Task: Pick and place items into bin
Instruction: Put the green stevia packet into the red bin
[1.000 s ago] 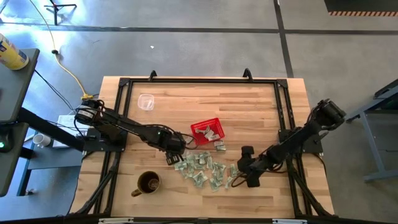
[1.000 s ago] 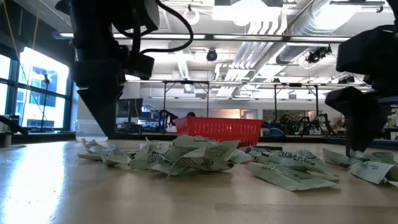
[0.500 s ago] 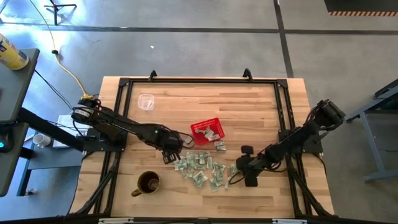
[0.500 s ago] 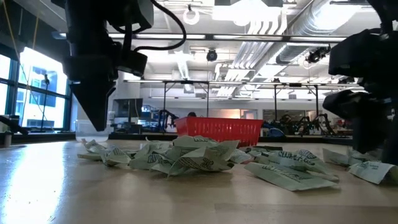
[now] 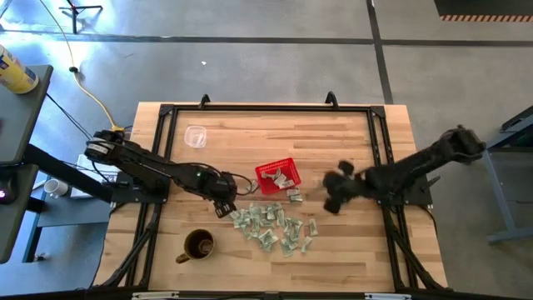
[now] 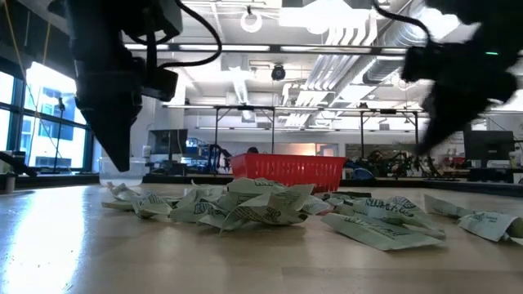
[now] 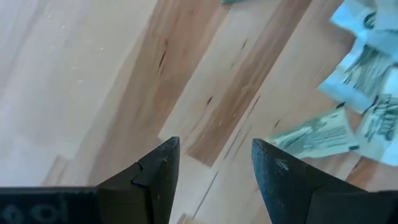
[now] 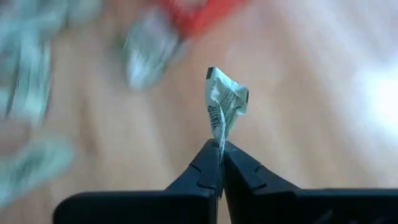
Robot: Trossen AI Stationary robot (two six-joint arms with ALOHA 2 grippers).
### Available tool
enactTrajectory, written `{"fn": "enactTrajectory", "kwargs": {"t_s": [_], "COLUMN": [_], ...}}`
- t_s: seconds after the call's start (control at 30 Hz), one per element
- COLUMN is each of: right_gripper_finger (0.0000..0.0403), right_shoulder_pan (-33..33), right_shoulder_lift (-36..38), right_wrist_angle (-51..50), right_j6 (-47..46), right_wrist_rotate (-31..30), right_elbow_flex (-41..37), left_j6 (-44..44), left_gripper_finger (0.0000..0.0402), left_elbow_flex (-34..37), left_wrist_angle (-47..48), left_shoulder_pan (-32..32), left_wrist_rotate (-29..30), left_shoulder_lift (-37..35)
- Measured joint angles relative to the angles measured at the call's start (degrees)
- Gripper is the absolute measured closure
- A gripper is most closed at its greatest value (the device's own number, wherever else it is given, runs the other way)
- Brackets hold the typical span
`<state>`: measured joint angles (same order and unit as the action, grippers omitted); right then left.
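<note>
Left to right on the worktop. Clear plastic cup sits at the far left; brown mug near the front edge. Left gripper hangs low just left of the pile, fingers apart over bare wood, nothing between them. Loose packets lie scattered in a heap in front of the red basket; a few packets rest inside it, one just beside its right corner. Right gripper is raised off the worktop, right of the basket, fingers together, pinching one crumpled packet by its edge.
</note>
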<state>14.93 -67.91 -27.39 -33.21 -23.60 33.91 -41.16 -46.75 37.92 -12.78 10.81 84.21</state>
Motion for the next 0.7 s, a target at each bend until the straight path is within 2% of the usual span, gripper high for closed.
{"fn": "enactTrajectory", "kwargs": {"t_s": [0.1,0.17,0.23,0.33,0.5,0.6,0.7], "right_gripper_finger": [0.0392,0.0391,0.0394,0.0398,0.0395,0.0371,0.0320], "right_shoulder_pan": [-9.45,-14.69,-18.66,-22.15,-22.89,-23.18,-23.27], "right_shoulder_lift": [1.62,0.74,-1.50,-7.14,-18.97,-24.57,-27.84], "right_wrist_angle": [10.68,19.02,23.12,22.37,21.70,17.68,8.83], "right_j6": [8.34,12.73,13.99,14.27,16.92,15.65,17.45], "right_wrist_rotate": [5.66,12.01,15.89,20.83,30.32,31.19,28.75], "right_elbow_flex": [0.03,0.11,1.31,5.66,14.54,20.28,24.93], "left_j6": [-0.29,-0.29,-0.06,-0.32,-1.14,0.17,6.36], "left_gripper_finger": [0.0167,0.0167,0.0167,0.0167,0.0167,0.0167,0.0167], "left_elbow_flex": [3.44,5.92,8.18,10.35,10.67,10.67,10.67], "left_wrist_angle": [-7.21,-12.16,-17.71,-22.11,-22.73,-21.91,-20.91], "left_shoulder_pan": [0.02,0.00,0.00,0.00,0.00,0.00,0.00], "left_wrist_rotate": [-1.28,-1.88,-3.08,-4.10,-4.46,-4.57,-7.37], "left_shoulder_lift": [-1.11,-1.23,-1.28,-1.29,-1.27,-1.27,-1.27]}}
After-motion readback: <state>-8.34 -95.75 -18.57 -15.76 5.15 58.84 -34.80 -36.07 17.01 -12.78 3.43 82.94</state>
